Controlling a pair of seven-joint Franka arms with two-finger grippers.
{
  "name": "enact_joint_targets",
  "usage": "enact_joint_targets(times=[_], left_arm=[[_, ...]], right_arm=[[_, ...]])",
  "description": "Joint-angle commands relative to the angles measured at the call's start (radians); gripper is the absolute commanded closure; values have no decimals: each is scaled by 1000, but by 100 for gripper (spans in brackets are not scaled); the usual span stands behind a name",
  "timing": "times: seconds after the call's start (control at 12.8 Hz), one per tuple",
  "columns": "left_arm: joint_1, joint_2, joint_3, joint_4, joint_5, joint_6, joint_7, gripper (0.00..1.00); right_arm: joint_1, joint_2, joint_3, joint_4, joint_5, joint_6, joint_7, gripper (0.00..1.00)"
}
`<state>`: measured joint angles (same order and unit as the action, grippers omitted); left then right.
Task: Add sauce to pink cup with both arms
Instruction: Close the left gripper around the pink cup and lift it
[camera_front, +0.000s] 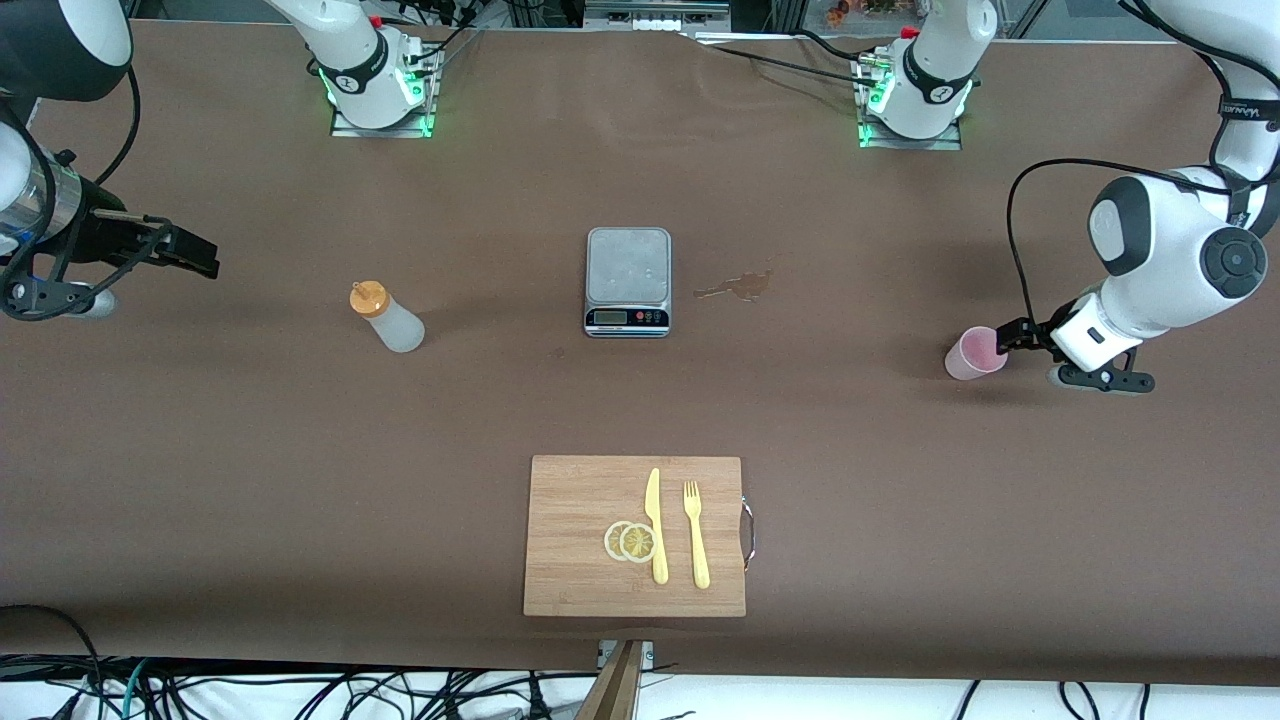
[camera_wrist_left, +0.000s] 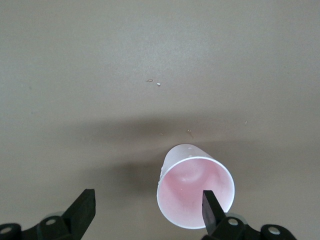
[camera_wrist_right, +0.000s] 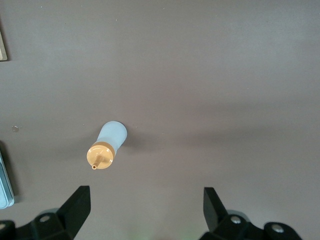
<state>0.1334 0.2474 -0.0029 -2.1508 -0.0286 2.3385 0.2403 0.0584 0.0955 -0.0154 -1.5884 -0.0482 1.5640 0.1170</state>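
Left pincer (camera_front: 1012, 338) spread wide beside upright pink cup (camera_front: 975, 352) at counter's left-arm end | right pincer (camera_front: 185, 250) released, hovering near sauce (camera_front: 387, 316) | cup likely light, thin-walled, tippy: grasp gently mid-wall.

Scale (camera_front: 627, 265), spill stain (camera_front: 737, 288), board (camera_front: 580, 560) bearing knife (camera_front: 656, 525), fork (camera_front: 696, 535), lemon slices (camera_front: 631, 541)

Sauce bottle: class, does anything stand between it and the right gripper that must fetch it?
Nothing visible does. The sauce bottle stands upright on bare table toward the right arm's end, with only open tabletop between it and the open right gripper. The scale stands beside the bottle, toward the table's middle, out of that path.
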Motion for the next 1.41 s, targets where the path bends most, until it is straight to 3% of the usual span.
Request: enact_joint_targets(times=[0.0,0.55,0.86,1.02,1.33], left_arm=[[-9,6,4,-23,4,59,17,6],[-6,27,4,-58,4,122,19,9],[-8,30,4,-93,4,166,19,17],[-8,30,4,-93,4,167,17,30],[-9,33,4,-95,3,165,13,65]], right_arm=[[-5,-7,0,8,13,-15,-3,0],[-5,-5,2,10,13,-15,-5,0],[-5,-5,2,10,13,-15,-5,0],[-5,-5,2,10,13,-15,-5,0],[-5,-5,2,8,13,-15,-5,0]])
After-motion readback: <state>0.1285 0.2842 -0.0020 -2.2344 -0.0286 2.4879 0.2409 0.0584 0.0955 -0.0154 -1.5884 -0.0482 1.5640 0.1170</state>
